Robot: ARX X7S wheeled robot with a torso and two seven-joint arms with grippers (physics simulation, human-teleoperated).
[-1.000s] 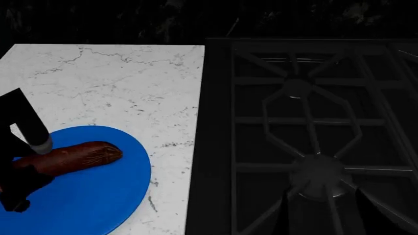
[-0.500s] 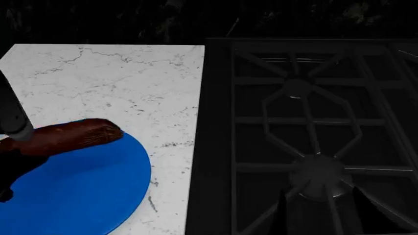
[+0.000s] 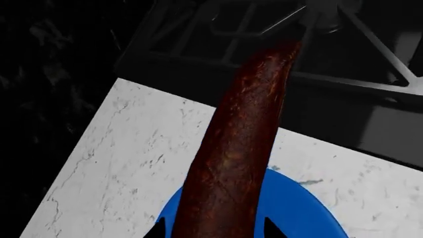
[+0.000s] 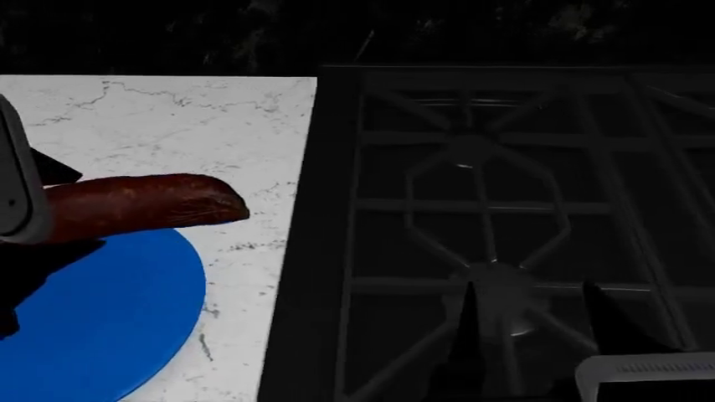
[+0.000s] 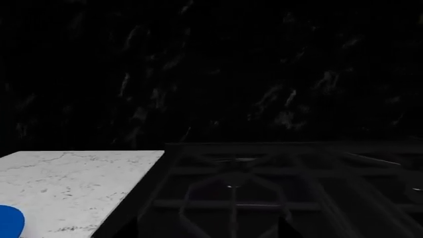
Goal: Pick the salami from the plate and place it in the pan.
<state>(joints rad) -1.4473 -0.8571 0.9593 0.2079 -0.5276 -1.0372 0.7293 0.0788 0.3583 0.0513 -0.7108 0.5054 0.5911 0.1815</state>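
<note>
Right, logging it as I read it from the console —

Step in hand: I judge this to be the carry, 1 step after the pick; the salami (image 4: pixel 140 205) is off the plate (image 4: pixel 100 327) and up in the air, not yet anywhere near a pan.

Left gripper (image 3: pixel 213 230): clenched on the salami. In the left wrist view I see its 2 dark fingertips (image 3: pixel 276 229) either side of the log's near end, pressed against it.

Salami vs claw: it sticks out from the jaws lengthwise, roughly level, its free end pointing right toward the stove grate (image 4: pixel 503 218). In the head view it hangs over the far edge of the plate and the marble counter (image 4: pixel 167 117), clear of both.

Right gripper (image 4: pixel 525 335): low at the near right over the grate, empty as far as I can see — 2 dark fingers stand apart, so I read it as released.

Pan: not visible in any of my 3 views; I cannot say where it sits.

Next move: I judge it calls for swinging the left arm right across the counter edge and looking for the pan before lowering; with such a long overhang, I'd keep the grip firm so the log does not pivot.
</note>
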